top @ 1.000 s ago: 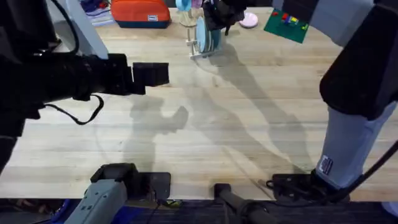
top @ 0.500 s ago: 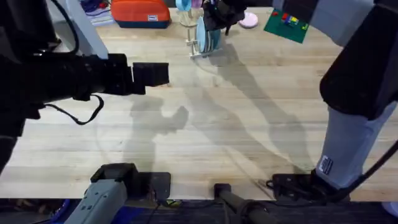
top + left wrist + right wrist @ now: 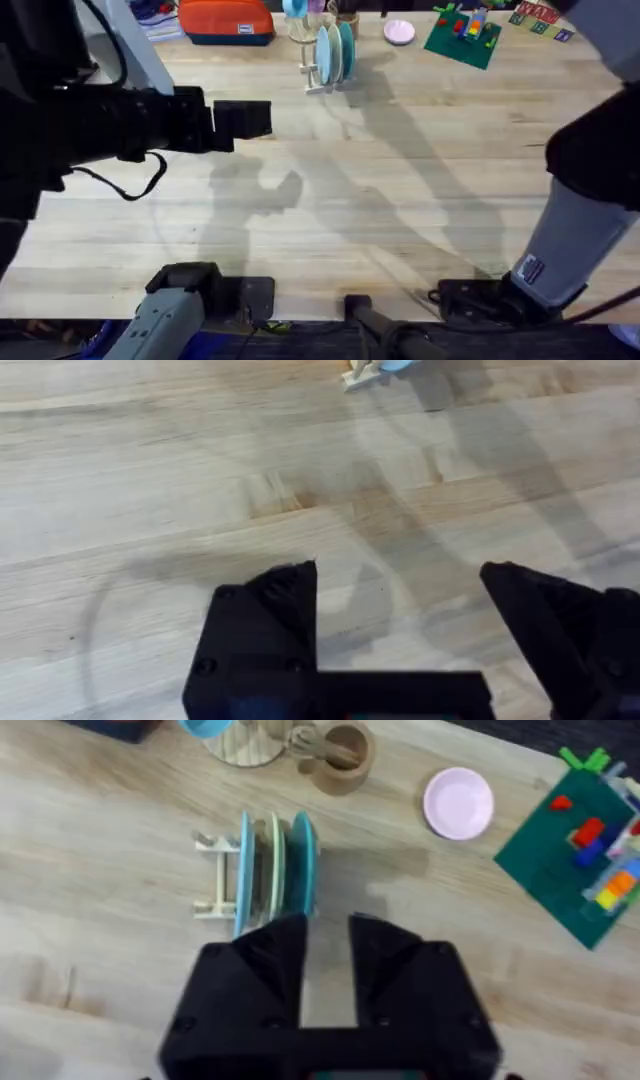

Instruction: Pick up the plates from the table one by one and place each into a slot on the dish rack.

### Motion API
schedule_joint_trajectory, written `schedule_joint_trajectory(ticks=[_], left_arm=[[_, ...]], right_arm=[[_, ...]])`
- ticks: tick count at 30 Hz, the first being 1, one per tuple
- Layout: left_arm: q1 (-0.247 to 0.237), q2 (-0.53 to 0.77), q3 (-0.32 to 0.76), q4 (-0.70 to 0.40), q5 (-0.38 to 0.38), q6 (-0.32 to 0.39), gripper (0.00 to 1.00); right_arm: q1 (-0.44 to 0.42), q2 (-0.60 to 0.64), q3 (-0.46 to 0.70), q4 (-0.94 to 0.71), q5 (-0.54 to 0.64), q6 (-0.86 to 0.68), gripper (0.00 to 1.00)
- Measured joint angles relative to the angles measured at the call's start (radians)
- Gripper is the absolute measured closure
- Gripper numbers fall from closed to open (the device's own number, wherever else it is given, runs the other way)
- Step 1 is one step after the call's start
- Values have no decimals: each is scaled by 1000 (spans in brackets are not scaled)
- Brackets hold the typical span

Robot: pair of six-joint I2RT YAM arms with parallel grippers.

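The pale wooden dish rack (image 3: 313, 78) (image 3: 212, 875) stands at the far middle of the table (image 3: 400, 200). Three plates stand on edge in its slots: a light blue one (image 3: 243, 870), a pale one (image 3: 270, 860) and a turquoise one (image 3: 303, 860) (image 3: 345, 48). A pink plate (image 3: 399, 32) (image 3: 458, 802) lies flat to the rack's right. My right gripper (image 3: 327, 935) hovers above and just short of the rack, open with a narrow gap and nothing in it. My left gripper (image 3: 262, 118) (image 3: 400, 585) hangs wide open over bare wood at the left, empty.
A tan cup (image 3: 340, 755) with wooden utensils stands behind the rack. A green baseplate (image 3: 460, 38) with bricks lies at the far right, an orange case (image 3: 225, 20) at the far left. The right arm (image 3: 590, 160) looms large at the right edge.
My right gripper has drawn back and up from the rack, leaving the turquoise plate standing in its slot. The left arm has not moved.
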Motion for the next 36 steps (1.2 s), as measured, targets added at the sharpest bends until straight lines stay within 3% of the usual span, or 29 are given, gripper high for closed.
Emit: schedule_joint_trajectory(ticks=[2, 3, 6, 8, 25, 29, 36], left_arm=[[0, 0, 0, 0, 0, 0, 5], [0, 0, 0, 0, 0, 0, 5], [0, 0, 0, 0, 0, 0, 5], [0, 0, 0, 0, 0, 0, 5], [0, 0, 0, 0, 0, 0, 5], [0, 0, 0, 0, 0, 0, 5], [0, 0, 0, 0, 0, 0, 5]], right_arm=[[0, -9, 32, -49, 0, -4, 657], [0, -11, 46, -73, 0, -5, 560], [0, -12, 71, -121, 0, -26, 123], [-1, -12, 73, -130, -2, -38, 15], [-50, -121, 53, -284, -18, -43, 7], [-52, -211, -70, -247, -20, -44, 7], [-72, -478, -402, -184, -32, -43, 7]])
